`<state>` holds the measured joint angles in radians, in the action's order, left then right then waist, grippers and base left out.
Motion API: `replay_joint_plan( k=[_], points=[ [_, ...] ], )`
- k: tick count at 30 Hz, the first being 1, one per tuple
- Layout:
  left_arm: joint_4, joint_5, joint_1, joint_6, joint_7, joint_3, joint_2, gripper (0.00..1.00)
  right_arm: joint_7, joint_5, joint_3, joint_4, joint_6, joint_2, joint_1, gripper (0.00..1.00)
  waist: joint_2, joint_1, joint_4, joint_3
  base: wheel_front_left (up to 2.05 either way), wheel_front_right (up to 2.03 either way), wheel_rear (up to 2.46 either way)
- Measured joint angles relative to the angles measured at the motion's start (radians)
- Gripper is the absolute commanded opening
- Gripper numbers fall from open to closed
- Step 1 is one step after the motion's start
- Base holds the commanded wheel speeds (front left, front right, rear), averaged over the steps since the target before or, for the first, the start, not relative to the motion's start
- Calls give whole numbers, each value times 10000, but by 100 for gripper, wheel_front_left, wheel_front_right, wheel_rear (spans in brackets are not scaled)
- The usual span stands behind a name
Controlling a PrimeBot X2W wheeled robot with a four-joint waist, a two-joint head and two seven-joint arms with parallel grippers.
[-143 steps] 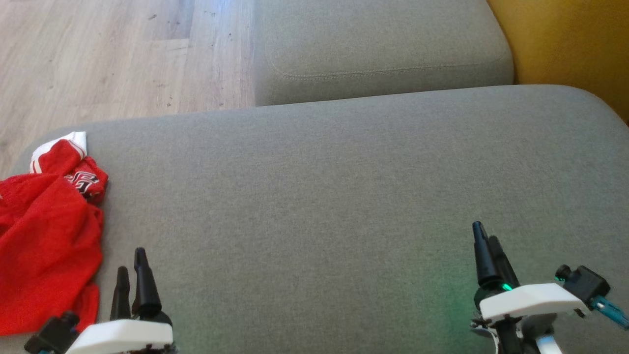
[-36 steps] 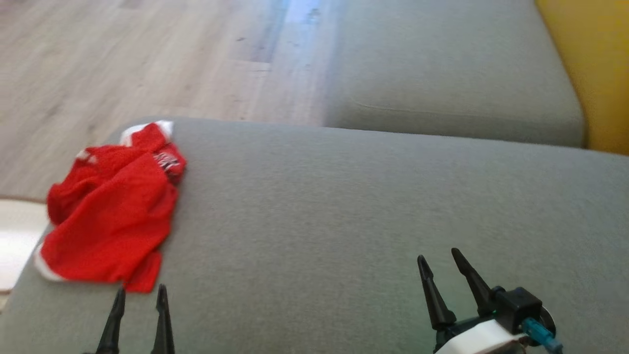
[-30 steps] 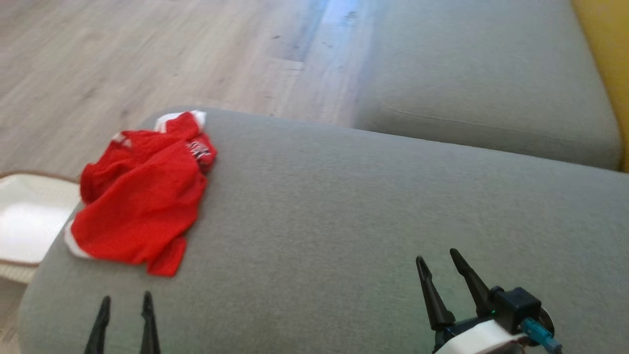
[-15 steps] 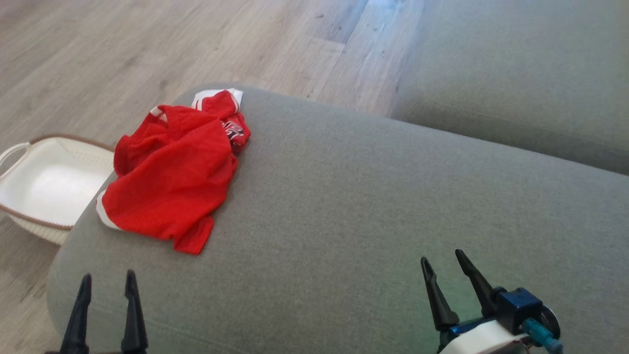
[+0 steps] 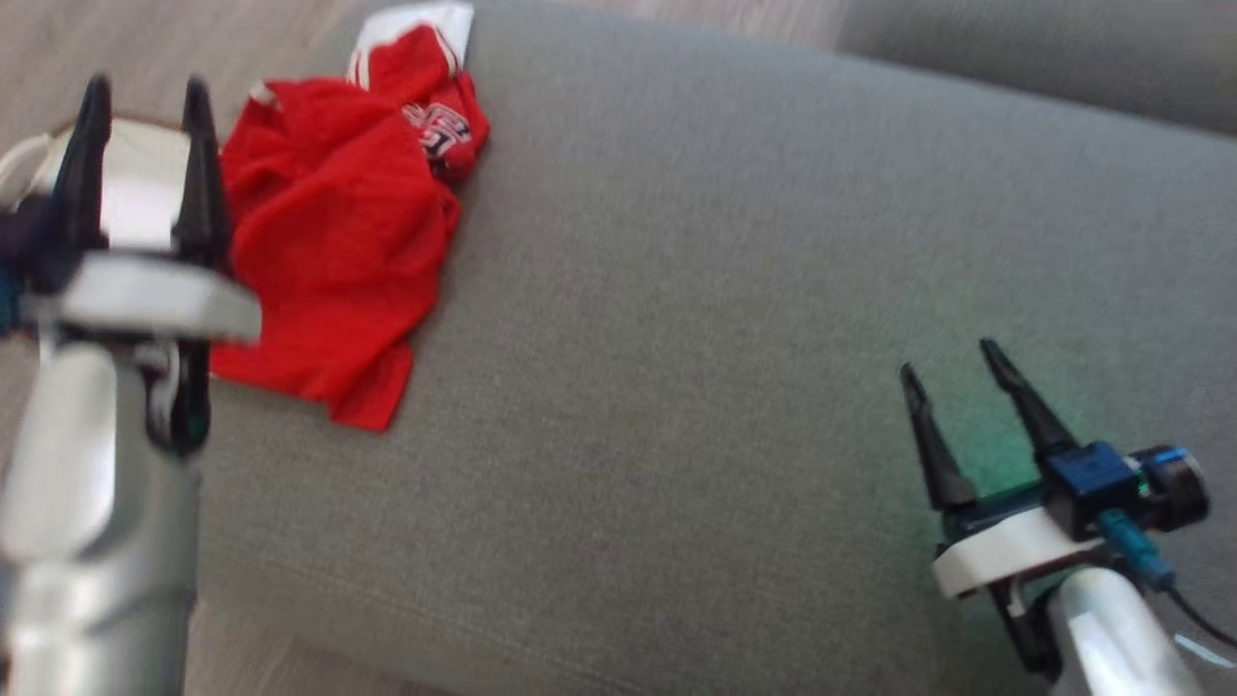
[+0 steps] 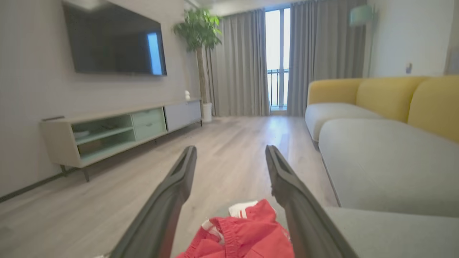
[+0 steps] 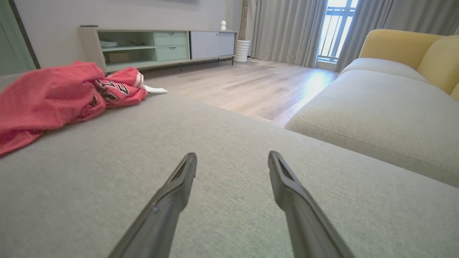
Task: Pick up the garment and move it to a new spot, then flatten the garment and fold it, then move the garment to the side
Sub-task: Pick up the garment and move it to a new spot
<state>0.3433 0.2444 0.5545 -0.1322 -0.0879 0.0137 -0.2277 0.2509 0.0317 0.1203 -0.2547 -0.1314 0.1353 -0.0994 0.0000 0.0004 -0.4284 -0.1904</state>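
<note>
While the left gripper [image 5: 147, 92] and right gripper [image 5: 948, 360] show fingers spread, empty, the garment [image 5: 338, 242] lies crumpled at the left end of the sofa cushion [image 5: 725, 290] (likely soft, light, floppy); best pinched at a raised fold.

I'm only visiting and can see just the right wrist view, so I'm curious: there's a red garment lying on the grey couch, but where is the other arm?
Observer: In the head view the left gripper is at the left edge of the red garment, open and holding nothing.
Operator: Is it touching the cloth?
Observer: I cannot tell. In the left wrist view the garment lies low between its fingers, whose tips show against the floor.
Operator: What hangs above that long cabinet?
Observer: A dark television, with a tall plant beside it.
</note>
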Motion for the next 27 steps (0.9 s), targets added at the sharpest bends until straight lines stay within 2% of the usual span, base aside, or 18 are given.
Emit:
replay_joint_plan(
  k=[5,8,13,19,26,27],
  points=[
    [2819,629,2732,-2,1559,215,-151,100,0,115,-42,328,0,662,-353,100,0,0,4,-1069,0,0,0],
    [4337,640,4083,8,2372,199,-391,100,2,182,-138,577,0,882,-693,100,0,0,92,-1627,0,0,0],
    [6404,982,5009,12,3294,94,-577,100,4,226,-278,819,0,1053,-746,100,0,-3,473,-2283,0,0,0],
    [7614,1198,5458,0,3413,159,-777,100,105,228,-667,1469,0,1313,-827,100,0,-4,913,-3046,0,0,0],
    [8356,1377,5911,0,3172,391,-702,100,174,307,-872,2109,-2,1388,-849,100,0,-5,1002,-3757,0,0,0],
    [8418,1417,5917,0,3055,504,-698,93,219,314,-872,2161,-2,1388,-852,100,0,-5,993,-3830,0,0,0]
  ],
)
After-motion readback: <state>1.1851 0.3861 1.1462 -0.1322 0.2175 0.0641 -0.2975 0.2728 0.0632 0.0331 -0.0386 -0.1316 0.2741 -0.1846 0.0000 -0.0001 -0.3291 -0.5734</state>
